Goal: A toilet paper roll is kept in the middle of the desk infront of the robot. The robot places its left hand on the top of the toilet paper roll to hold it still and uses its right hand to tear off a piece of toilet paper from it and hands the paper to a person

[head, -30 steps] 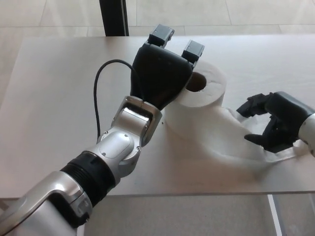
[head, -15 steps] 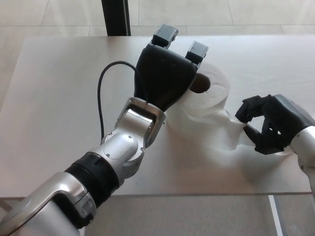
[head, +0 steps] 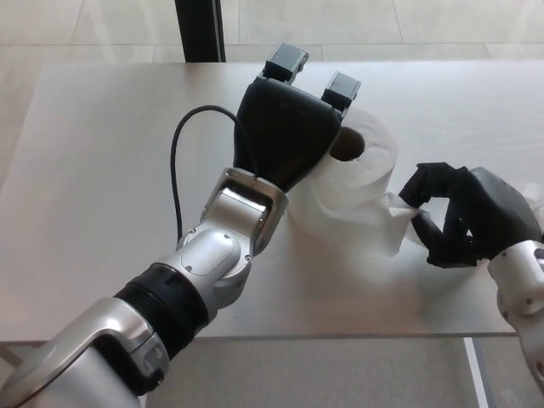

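A white toilet paper roll [head: 361, 174] stands upright in the middle of the desk [head: 102, 170], its brown core visible on top. My left hand [head: 285, 127] rests flat on the left part of its top, fingers spread past the far rim, holding nothing. A loose tail of paper [head: 399, 225] runs from the roll to the right. My right hand [head: 463, 212] is at the right of the roll with thumb and fingers pinched on that tail, which lifts off the desk.
A black cable [head: 183, 161] loops from my left forearm over the desk. A dark post [head: 197, 30] stands behind the far edge. The desk's front edge [head: 340, 337] runs just below my right hand, with tiled floor beyond.
My right hand has moved left toward the roll and risen, closing its fingers on the paper tail, which has bunched up and shortened. The left hand stays on the roll.
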`<state>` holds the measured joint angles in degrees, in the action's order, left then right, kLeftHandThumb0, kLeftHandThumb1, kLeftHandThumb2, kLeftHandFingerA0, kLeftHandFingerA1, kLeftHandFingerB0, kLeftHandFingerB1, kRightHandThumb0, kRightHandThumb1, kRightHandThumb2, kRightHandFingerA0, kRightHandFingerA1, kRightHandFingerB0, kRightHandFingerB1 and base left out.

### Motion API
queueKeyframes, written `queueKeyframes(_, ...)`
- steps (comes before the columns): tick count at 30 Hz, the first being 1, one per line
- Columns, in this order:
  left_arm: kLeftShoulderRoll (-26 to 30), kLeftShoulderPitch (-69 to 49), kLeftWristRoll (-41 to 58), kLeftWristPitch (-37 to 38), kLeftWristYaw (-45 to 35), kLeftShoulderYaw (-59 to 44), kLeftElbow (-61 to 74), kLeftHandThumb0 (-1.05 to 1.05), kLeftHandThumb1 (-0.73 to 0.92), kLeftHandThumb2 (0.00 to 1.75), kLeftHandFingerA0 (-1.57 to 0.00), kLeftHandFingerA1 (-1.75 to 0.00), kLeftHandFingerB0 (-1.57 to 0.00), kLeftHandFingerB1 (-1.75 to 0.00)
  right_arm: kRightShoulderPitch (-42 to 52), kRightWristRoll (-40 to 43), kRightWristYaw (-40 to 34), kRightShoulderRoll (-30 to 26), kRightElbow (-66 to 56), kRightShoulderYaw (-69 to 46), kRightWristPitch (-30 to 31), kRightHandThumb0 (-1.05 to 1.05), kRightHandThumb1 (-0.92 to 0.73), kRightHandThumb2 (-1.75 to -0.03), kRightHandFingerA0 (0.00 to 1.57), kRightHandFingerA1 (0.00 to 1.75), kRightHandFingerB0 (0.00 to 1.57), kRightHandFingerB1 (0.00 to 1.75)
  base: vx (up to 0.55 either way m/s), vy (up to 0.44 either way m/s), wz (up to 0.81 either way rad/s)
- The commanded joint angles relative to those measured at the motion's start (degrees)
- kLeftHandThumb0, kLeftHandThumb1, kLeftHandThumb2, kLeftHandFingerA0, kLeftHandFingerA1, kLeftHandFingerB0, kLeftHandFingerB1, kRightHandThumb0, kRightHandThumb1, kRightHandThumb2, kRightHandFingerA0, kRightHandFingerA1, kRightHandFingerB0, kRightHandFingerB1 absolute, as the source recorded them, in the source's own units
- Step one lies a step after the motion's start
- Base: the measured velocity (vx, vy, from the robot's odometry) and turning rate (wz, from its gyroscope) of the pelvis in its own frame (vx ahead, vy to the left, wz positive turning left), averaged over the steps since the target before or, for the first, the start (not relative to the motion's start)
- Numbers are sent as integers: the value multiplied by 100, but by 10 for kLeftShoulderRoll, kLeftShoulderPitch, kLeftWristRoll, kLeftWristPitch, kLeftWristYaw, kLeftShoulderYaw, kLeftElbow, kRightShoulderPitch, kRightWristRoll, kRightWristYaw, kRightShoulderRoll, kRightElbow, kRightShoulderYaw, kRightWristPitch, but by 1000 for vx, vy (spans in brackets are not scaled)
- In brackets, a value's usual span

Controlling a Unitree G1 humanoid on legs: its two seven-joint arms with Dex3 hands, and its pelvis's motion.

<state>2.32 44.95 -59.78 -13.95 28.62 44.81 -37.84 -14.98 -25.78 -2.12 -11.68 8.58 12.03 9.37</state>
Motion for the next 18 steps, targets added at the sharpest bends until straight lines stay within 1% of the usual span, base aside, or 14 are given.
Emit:
queueKeyframes(1, 4, -12, -10, -7, -12, 6, -31, -35, 63, 59, -31, -46, -41, -39, 29, 155, -134, 136, -26, -178, 2, -22, -51, -113, 94, 175, 76, 161, 0, 0, 0)
queueKeyframes(2, 8, -9, -12, -5, -19, 9, -35, -38, 63, 59, -30, -46, -41, -40, 24, 215, -144, 168, -42, -235, -8, -28, -52, -117, 131, 144, 102, 128, 0, 0, 0)
queueKeyframes(3, 9, -10, -12, -5, -20, 8, -34, -39, 64, 59, -31, -46, -41, -40, 16, 233, -151, 183, -56, -259, -2, -18, -55, -117, 105, 175, 83, 153, 0, 0, 0)
queueKeyframes(5, 9, -8, -11, -3, -20, 8, -37, -39, 64, 59, -31, -46, -41, -40, 12, 229, -147, 192, -56, -269, -1, -18, -55, -117, 105, 175, 83, 153, 0, 0, 0)
queueKeyframes(6, 7, -9, -12, -4, -19, 9, -40, -41, 63, 59, -32, -45, -42, -39, -3, 259, -152, 205, -67, -292, -13, -15, -58, -118, 104, 175, 85, 150, 0, 0, 0)
queueKeyframes(7, 6, -9, -11, -4, -20, 9, -41, -41, 64, 59, -33, -45, -42, -39, -12, 270, -156, 212, -72, -304, -18, -15, -55, -120, 104, 175, 85, 150, 0, 0, 0)
queueKeyframes(8, 6, -11, -11, -6, -24, 10, -39, -41, 64, 59, -32, -45, -42, -39, -35, 293, -176, 231, -84, -327, -9, -23, -56, -119, 108, 175, 86, 142, 0, 0, 0)
queueKeyframes(9, 7, -11, -11, -6, -25, 10, -38, -41, 64, 59, -32, -45, -42, -39, -44, 299, -182, 239, -89, -337, -3, -23, -56, -119, 108, 175, 86, 142, 0, 0, 0)
queueKeyframes(10, 7, -11, -12, -6, -24, 10, -37, -41, 63, 59, -32, -45, -43, -39, -56, 313, -190, 250, -94, -350, 2, -31, -60, -112, 110, 175, 87, 140, 0, 0, 0)
queueKeyframes(11, 8, -12, -13, -4, -20, 11, -37, -41, 63, 59, -33, -45, -44, -40, -76, 340, -207, 266, -103, -370, 8, -29, -65, -105, 109, 175, 88, 141, 0, 0, 0)
queueKeyframes(13, 8, -11, -14, -3, -16, 11, -39, -41, 63, 59, -33, -45, -44, -40, -83, 343, -210, 273, -106, -378, 8, -29, -65, -105, 109, 175, 88, 141, 0, 0, 0)
queueKeyframes(14, 9, -12, -13, -1, -17, 11, -37, -41, 63, 59, -34, -44, -44, -40, -87, 338, -210, 276, -105, -380, -1, -21, -59, -117, 107, 175, 85, 144, 0, 0, 0)
queueKeyframes(15, 10, -12, -13, -1, -20, 12, -36, -41, 63, 59, -33, -44, -44, -40, -95, 344, -215, 282, -104, -389, -4, -18, -60, -113, 106, 175, 85, 145, 0, 0, 0)
queueKeyframes(18, 14, -10, -17, -2, -31, 15, -31, -42, 64, 59, -32, -44, -42, -39, -113, 370, -221, 297, -116, -410, 4, -18, -52, -122, 105, 175, 85, 151, 0, 0, 0)
